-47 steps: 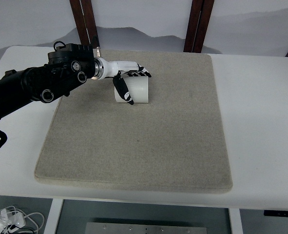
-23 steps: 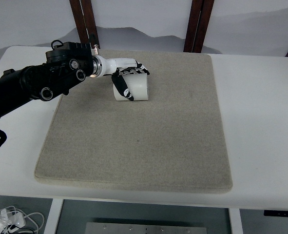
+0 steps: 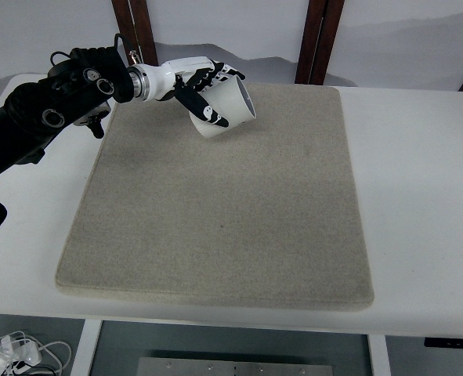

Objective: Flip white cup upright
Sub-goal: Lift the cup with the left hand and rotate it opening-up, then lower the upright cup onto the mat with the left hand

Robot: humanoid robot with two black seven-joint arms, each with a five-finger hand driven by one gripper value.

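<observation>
— Where's the white cup?

— In my left hand, fingers wrapped round it, tilted above the far middle part of the beige mat.

— Touching the mat?

— It looks lifted clear, though I can't be sure.

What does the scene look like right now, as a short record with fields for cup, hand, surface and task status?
cup: white cup, lifted off the mat, tilted, its opening facing right
hand: left hand gripping the cup
right arm: not visible
surface: beige mat on white table
task status: cup held in the air, not yet standing upright
</observation>
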